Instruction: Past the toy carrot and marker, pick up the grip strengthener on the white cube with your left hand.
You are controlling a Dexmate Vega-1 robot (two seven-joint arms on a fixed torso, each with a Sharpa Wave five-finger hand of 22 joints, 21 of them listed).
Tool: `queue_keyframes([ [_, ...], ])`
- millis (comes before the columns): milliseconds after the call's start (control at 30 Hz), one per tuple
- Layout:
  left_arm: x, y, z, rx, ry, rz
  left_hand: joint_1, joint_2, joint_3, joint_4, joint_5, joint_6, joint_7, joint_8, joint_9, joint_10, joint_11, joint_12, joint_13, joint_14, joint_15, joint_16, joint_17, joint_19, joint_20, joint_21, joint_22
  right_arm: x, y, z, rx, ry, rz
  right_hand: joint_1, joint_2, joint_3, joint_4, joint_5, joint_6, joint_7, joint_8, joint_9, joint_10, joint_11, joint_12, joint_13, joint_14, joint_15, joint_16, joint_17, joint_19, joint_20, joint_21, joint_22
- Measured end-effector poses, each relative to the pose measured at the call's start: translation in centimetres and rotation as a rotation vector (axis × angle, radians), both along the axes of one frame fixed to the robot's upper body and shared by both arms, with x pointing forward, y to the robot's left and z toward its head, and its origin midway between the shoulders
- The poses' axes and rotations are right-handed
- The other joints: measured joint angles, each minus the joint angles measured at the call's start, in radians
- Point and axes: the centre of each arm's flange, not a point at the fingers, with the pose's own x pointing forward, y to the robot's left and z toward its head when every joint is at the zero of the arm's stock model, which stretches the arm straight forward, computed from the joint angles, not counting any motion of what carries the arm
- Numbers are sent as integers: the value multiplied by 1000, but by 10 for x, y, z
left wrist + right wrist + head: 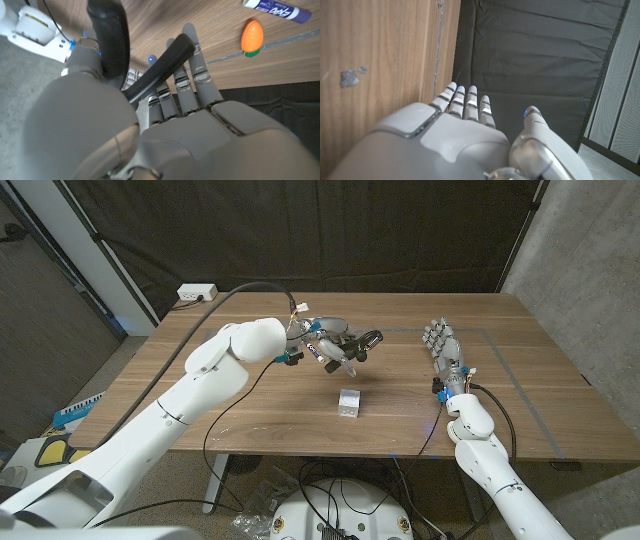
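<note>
Black foam handles of the grip strengthener (pixel 150 80) run through the left hand (pixel 335 345), whose fingers (pixel 192 75) are clamped around them; in the left wrist view one handle crosses the palm and the other curves up past the thumb. From the head view the hand holds the tool above the counter (pixel 250 405), lifted off the white cube (pixel 349 404), which sits on the wood nearer the robot and slightly to the right of the hand, apart from it. One handle loop (pixel 368 338) sticks out to the right of the fingers.

Across the wood in the left wrist view lie the orange toy carrot (pixel 251 36) with its green end and, just beside it, a marker (pixel 270 10) with a white label and a purple cap; the two are apart from each other.

Over on the right side of the counter the right hand (pixel 442 345) hovers with its fingers (pixel 465 102) extended together and pointing toward the far edge, holding nothing, well apart from the cube. A white power strip (pixel 197 293) lies at the far left corner.
</note>
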Motion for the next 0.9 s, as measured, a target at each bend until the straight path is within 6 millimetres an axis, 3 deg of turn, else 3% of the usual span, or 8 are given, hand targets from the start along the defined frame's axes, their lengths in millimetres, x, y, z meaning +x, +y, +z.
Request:
queue_keyframes([
  [33, 0, 2, 0, -25, 0, -5, 10, -10, 66, 48, 4, 26, 9, 5, 6, 6, 7, 10, 11, 2, 3, 9, 24, 3, 3, 23, 8, 0, 0, 0, 0, 0, 0, 0, 0, 0, 0, 0, 0, 0, 0, 0, 0, 0, 0, 0, 0, 0, 0, 0, 0, 0, 0, 0],
  [67, 0, 3, 1, -43, -1, -9, 19, -19, 87, 65, 7, 43, 16, 6, 11, 15, 15, 20, 22, 4, 6, 27, 53, 7, 7, 41, 9, 0, 0, 0, -1, 0, -1, 0, 0, 0, 0, 0, 0, 0, 0, 0, 0, 0, 0, 0, 0, 0, 0, 0, 0, 0, 0, 0],
  [300, -1, 12, 1, -169, -16, -30, 51, -51, 88, 64, 34, 142, 50, -1, 32, 81, 45, 75, 109, 16, 19, 184, 304, 45, 45, 219, 86, -1, 0, 1, -1, -2, -1, 0, 0, 0, 0, 0, 0, 0, 0, 0, 0, 0, 0, 0, 0, 0, 0, 0, 0, 0, 0, 0],
  [433, -2, 16, 2, -238, -35, -47, 62, -62, 93, 59, 51, 207, 58, -2, 38, 101, 51, 102, 148, 23, 26, 243, 398, 47, 46, 289, 133, -1, 1, 2, -3, -3, -1, 0, 0, 0, 0, 0, 0, 0, 0, 0, 0, 0, 0, 0, 0, 0, 0, 0, 0, 0, 0, 0],
  [567, -3, 19, 2, -272, -54, -55, 74, -74, 94, 58, 70, 264, 39, -5, 31, 106, 56, 120, 178, 41, 43, 272, 440, 60, 46, 319, 132, -1, 1, 2, -4, -3, -2, -4, 4, 0, 0, 0, 0, 0, 0, 0, 0, 0, 0, 0, 0, 0, 0, 0, 0, 0, 0, 0],
  [667, -4, 21, 2, -300, -69, -62, 74, -74, 94, 58, 88, 305, 21, -5, 26, 115, 64, 125, 209, 62, 64, 306, 482, 78, 60, 373, 161, -1, 2, 2, -5, -3, -3, -4, 4, 0, 0, 0, 0, 0, 0, 0, 0, 0, 0, 0, 0, 0, 0, 0, 0, 0, 0, 0],
  [767, -5, 25, 3, -340, -86, -77, 74, -74, 122, 30, 100, 319, 16, -4, 35, 120, 64, 129, 245, 68, 70, 344, 542, 87, 62, 440, 224, -2, 4, 4, -9, -6, -3, -4, 4, 0, 0, 0, 0, 0, 0, 0, 0, 0, 0, 0, 0, 0, 0, 0, 0, 0, 0, 0],
  [900, -3, 28, 1, -356, -86, -80, 73, -74, 136, 16, 114, 323, 19, -6, 47, 123, 65, 132, 269, 68, 70, 392, 628, 88, 62, 510, 299, -2, 5, 4, -12, -5, -6, -4, 4, 0, 0, 0, 0, 0, 0, 0, 0, 0, -5, 0, 0, 0, 0, 0, 0, 0, 0, 0],
])
